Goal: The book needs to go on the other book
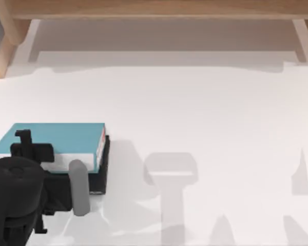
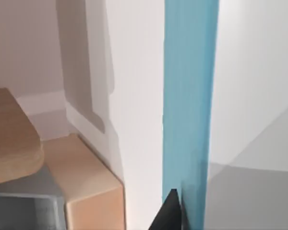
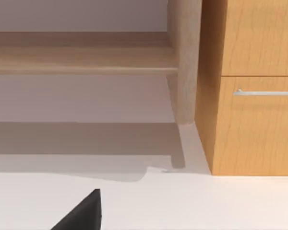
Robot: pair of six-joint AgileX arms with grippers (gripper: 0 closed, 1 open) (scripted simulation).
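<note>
Book (image 1: 56, 138) placement looked nearly finished: the teal book lay flat at the lower left of the top view, squarely over the black book (image 1: 106, 164), of which a dark strip showed along its right edge and lower right corner. Its long axis ran left to right across the frame, spine toward the right. The left gripper (image 1: 33, 148) sat at the book's lower left part, the arm reaching in from the bottom left corner, so the book lay directly up and right of the wrist. Whether its fingers were apart or clamped on the cover I could not tell. The left wrist view showed the teal cover (image 2: 187, 105) edge-on against the white table (image 1: 205, 113). The right arm seemed parked.
</note>
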